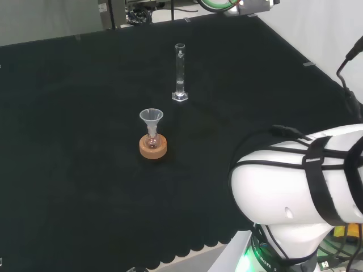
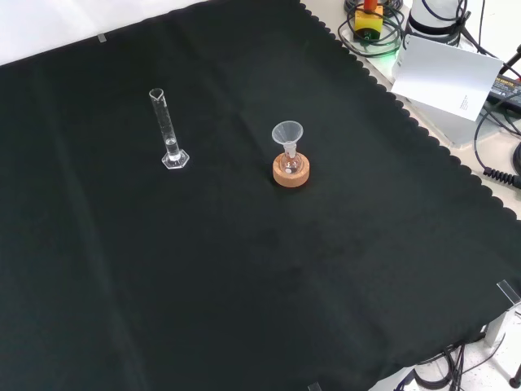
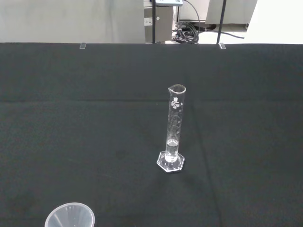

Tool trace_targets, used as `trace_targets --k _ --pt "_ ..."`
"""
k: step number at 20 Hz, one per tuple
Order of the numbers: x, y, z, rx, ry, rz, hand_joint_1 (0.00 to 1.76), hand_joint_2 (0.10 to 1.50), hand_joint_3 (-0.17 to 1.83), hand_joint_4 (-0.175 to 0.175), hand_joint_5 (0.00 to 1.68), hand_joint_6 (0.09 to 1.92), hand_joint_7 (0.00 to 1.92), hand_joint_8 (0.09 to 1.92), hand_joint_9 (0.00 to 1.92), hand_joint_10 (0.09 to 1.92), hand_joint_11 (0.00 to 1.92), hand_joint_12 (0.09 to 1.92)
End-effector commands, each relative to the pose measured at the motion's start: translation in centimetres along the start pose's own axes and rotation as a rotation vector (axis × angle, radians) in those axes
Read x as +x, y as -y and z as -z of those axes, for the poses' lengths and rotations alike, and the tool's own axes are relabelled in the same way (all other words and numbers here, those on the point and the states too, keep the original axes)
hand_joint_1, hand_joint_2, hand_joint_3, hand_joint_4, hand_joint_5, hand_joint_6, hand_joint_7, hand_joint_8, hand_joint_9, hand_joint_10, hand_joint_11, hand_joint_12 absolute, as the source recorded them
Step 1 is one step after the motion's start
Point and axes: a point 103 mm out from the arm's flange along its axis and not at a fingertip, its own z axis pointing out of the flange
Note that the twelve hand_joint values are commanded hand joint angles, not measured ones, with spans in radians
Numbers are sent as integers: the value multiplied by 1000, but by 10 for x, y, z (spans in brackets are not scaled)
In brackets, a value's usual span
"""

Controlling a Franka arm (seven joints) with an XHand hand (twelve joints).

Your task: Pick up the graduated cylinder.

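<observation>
Wrist view has the graduated cylinder (image 3: 173, 130) standing upright on its hex foot out on the black cloth (image 3: 71, 118), well apart from me, so I'd say I'm at the very start: approach not begun. Can't tell how my hand is set, honestly. Next move calls for a level reach and closing round the tube without tipping it. The funnel (image 1: 151, 118) in a small flask on a cork ring (image 1: 153, 148) sits nearer. Cables and stands clutter the room behind the bench.
</observation>
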Motion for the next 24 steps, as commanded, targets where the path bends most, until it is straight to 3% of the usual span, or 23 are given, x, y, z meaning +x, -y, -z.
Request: trace_targets --k 1,6,11,17,19,24 --pt "-19 -17 -23 13 -39 -51 306 1157 386 -34 173 87 0 414 118 734 0 1412" --pt "-34 -59 -54 16 -82 -56 307 1164 372 -35 181 87 0 430 126 735 0 1414" --pt "-37 -136 -90 -27 -87 20 326 1166 350 -38 190 87 0 473 148 738 1 1420" --pt "-45 -223 -139 -71 -173 73 351 1163 328 -43 205 87 9 555 207 737 32 1418" --pt "-50 -242 -156 -88 -231 87 356 1158 323 -45 209 87 8 570 217 735 38 1417" --pt "-67 -261 -184 -112 -296 130 409 1118 305 -46 215 87 14 591 236 735 53 1416"
